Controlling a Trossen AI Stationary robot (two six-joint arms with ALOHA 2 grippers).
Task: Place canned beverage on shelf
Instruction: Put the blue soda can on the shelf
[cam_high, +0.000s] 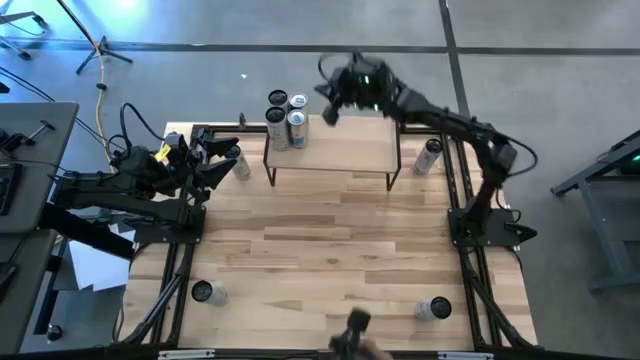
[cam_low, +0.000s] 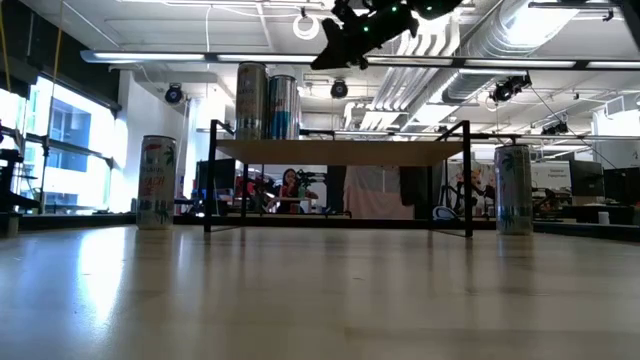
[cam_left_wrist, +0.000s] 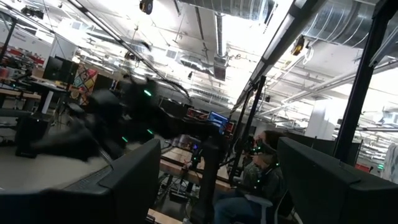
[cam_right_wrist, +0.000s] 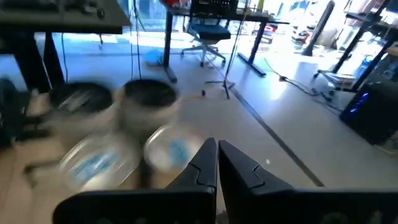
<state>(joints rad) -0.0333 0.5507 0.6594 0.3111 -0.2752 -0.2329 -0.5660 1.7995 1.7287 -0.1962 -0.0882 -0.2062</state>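
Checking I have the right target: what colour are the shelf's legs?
Black; the shelf legs show best in the low view.

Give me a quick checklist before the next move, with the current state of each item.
1. Cans already on the shelf stand upright: ok, the four cans sit at its left end.
2. Free shelf space: ok, the middle and right are bare.
3. Right tool empty: ok, shut on nothing, above the shelf's back edge.
4. Left tool ready: ok, open, beside the table's left edge.
5. Next can reachable: ok, can stands right of the shelf.
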